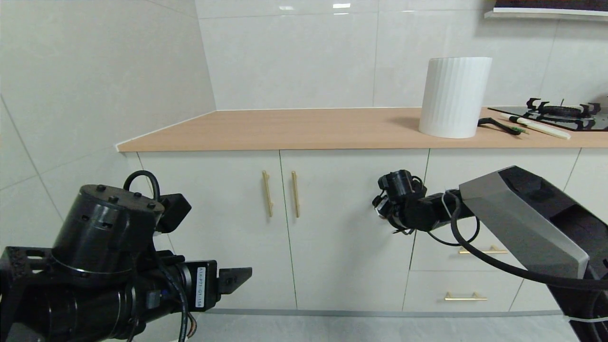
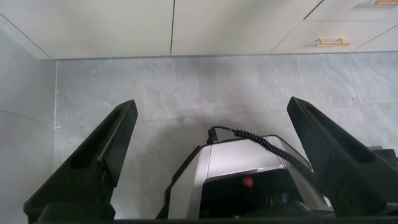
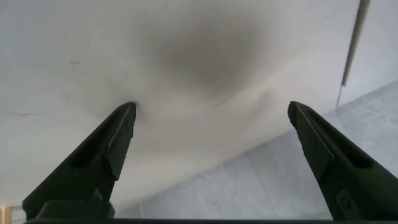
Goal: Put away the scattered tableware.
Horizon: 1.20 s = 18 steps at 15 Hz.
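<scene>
Head view, black-handled utensil (image 1: 498, 125) and cream utensil (image 1: 539, 127) flat on bench (image 1: 285, 128), right of white canister (image 1: 455, 97), long axes far-left to near-right, left wrist view, left gripper (image 2: 211, 155) fingers apart over floor (image 2: 186, 87), right wrist view, right gripper (image 3: 211, 155) fingers apart facing cabinet (image 3: 186, 62)

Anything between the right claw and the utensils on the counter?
Yes: the right claw sits low by the white cabinet front, below the wooden countertop, whose edge separates it from the black-handled utensil and cream utensil.
</scene>
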Tool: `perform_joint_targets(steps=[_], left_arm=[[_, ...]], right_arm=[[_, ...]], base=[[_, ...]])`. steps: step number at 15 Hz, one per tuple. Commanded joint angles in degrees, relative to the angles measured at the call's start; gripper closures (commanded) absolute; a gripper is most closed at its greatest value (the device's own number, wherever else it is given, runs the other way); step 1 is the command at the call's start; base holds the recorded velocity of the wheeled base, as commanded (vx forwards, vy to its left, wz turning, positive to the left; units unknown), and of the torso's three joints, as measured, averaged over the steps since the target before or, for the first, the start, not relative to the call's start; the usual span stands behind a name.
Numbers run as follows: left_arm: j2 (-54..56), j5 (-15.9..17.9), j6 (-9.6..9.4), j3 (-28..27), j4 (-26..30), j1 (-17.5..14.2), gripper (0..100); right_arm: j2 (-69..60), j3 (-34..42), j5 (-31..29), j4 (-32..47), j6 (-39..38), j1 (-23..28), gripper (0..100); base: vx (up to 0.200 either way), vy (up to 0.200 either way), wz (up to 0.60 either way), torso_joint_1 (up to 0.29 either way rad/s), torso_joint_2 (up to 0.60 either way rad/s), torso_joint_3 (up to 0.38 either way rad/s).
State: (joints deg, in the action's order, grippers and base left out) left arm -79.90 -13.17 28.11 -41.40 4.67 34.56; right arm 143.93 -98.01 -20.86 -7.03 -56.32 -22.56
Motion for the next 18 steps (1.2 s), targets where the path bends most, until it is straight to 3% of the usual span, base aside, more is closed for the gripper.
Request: perform_joint_targets(steps=[1, 3, 7, 10, 12, 13, 14, 18], left_arm=[[-0.17, -0.02, 0.01, 0.0, -0.01, -0.11, 0], [-0.08, -0.02, 0.1, 0.0, -0.01, -0.11, 0], [0.71, -0.02, 0.01, 0.0, -0.1, -0.11, 0], [4.49, -0.02, -0.51, 0.09, -0.19, -0.02, 0], [7.56, -0.02, -1.83, 0.35, -0.19, -0.02, 0], [12.92, -0.02, -4.82, 2.46, -0.19, -0.02, 0], [16.79, -0.02, -6.67, 3.78, -0.19, -0.02, 0], [33.49, -0.11, -7.37, 8.97, 0.08, -0.55, 0]], right_arm=[[-0.23, 0.19, -0.06, 0.53, -0.02, -0.02, 0], [-4.45, 3.62, 0.38, 2.55, -0.19, -1.25, 0], [-20.45, 16.36, 8.9, 2.55, 0.42, -5.12, 0], [-34.07, 26.73, 11.1, 2.55, 5.87, -5.82, 0], [-40.66, 31.48, 12.07, 2.46, 8.77, -5.82, 0], [-50.16, 37.19, 13.3, 2.46, 13.43, -5.82, 0], [-56.22, 41.41, 13.3, 2.46, 15.89, -5.82, 0], [-83.47, 60.66, 9.61, 2.46, 29.07, -5.56, 0]], base=[[0.0, 0.0, 0.0, 0.0, 0.0, 0.0], [0.0, 0.0, 0.0, 0.0, 0.0, 0.0], [0.0, 0.0, 0.0, 0.0, 0.0, 0.0], [0.0, 0.0, 0.0, 0.0, 0.0, 0.0], [0.0, 0.0, 0.0, 0.0, 0.0, 0.0], [0.0, 0.0, 0.0, 0.0, 0.0, 0.0], [0.0, 0.0, 0.0, 0.0, 0.0, 0.0], [0.0, 0.0, 0.0, 0.0, 0.0, 0.0]])
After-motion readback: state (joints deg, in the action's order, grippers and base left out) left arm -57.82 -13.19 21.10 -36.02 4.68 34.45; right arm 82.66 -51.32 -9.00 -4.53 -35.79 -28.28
